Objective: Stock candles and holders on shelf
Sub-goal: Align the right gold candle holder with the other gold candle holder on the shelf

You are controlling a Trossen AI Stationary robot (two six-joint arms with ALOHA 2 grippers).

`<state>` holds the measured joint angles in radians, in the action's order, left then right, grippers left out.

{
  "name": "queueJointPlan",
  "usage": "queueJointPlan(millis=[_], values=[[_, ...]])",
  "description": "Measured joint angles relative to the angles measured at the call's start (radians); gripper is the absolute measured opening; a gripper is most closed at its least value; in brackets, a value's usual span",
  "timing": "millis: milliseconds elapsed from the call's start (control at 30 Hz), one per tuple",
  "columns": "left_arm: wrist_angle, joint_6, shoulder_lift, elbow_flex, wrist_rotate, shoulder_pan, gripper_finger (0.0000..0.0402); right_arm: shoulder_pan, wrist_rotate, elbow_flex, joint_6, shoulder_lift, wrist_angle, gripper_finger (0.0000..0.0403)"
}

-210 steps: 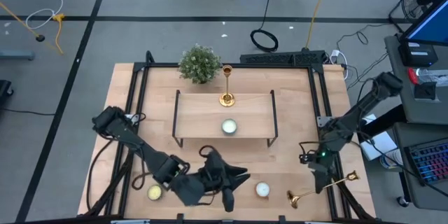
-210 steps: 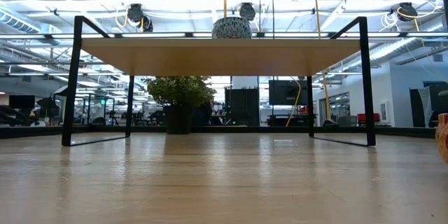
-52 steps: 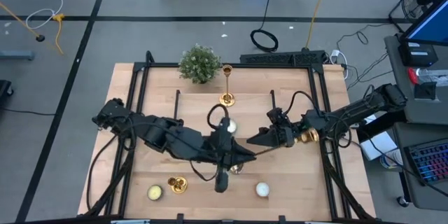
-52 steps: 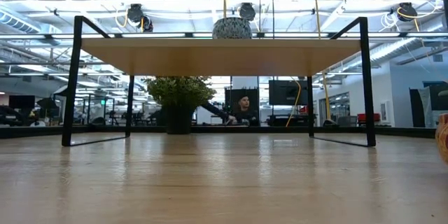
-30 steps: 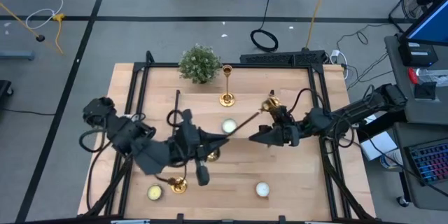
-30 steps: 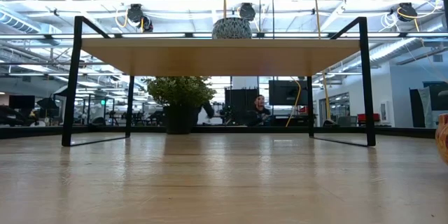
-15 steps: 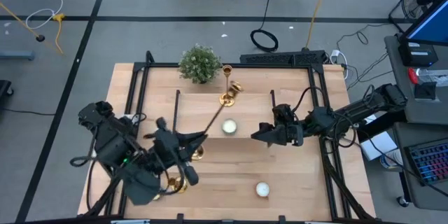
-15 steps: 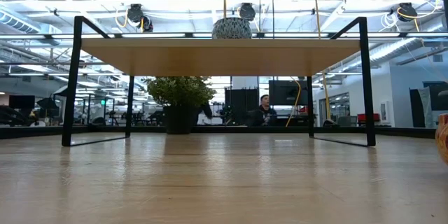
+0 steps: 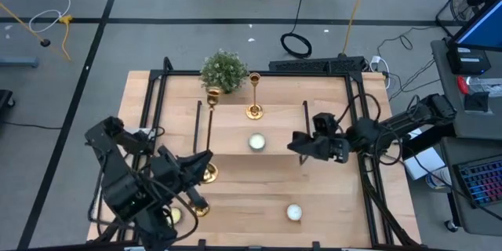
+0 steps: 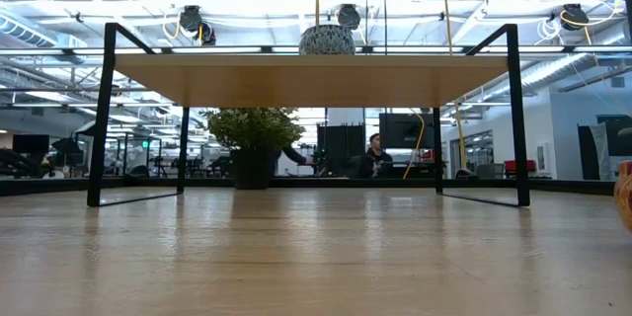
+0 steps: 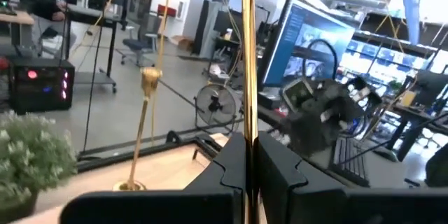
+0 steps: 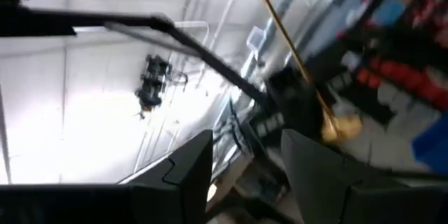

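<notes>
One holder (image 9: 210,129) you had pinched by its stem in the left gripper (image 9: 205,163) above the left end of the shelf (image 9: 278,153), which carried a candle (image 9: 256,142) and an upright holder (image 9: 254,94), while the right gripper (image 9: 299,143) hung half-spread and empty at its right end.

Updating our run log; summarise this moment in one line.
left tool: shut on shiny gold metal candlestick | right tool: open, empty, over light-wood shelf

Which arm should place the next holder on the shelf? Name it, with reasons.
Left. Its gripper is shut on a holder by the stem at the shelf's left end. The right gripper hangs open and empty over the shelf's right end.
</notes>
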<state>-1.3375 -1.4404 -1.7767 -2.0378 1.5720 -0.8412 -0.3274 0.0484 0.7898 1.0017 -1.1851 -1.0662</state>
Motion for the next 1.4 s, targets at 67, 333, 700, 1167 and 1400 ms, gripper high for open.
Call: queueJointPlan(millis=[67,333,700,1167,1400], values=[[-0.029,-0.092,-0.002,0.037,-0.001,0.001,0.0016,-0.002,0.025,0.000,-0.042,0.000,-0.026,0.0169],[-0.212,-0.437,-0.002,0.136,-0.003,0.018,0.0016,-0.002,0.026,0.000,-0.188,0.000,-0.021,0.0169],[-0.233,-0.507,0.098,0.283,0.000,0.005,0.0016,0.007,0.026,0.000,-0.205,0.000,0.039,0.0169],[-0.232,-0.446,0.127,0.294,-0.002,-0.213,0.0016,0.067,-0.023,0.000,-0.142,0.000,0.039,0.0169],[-0.037,-0.359,0.127,0.294,-0.003,-0.314,0.0016,0.095,-0.029,0.000,-0.115,0.000,0.039,0.0169]])
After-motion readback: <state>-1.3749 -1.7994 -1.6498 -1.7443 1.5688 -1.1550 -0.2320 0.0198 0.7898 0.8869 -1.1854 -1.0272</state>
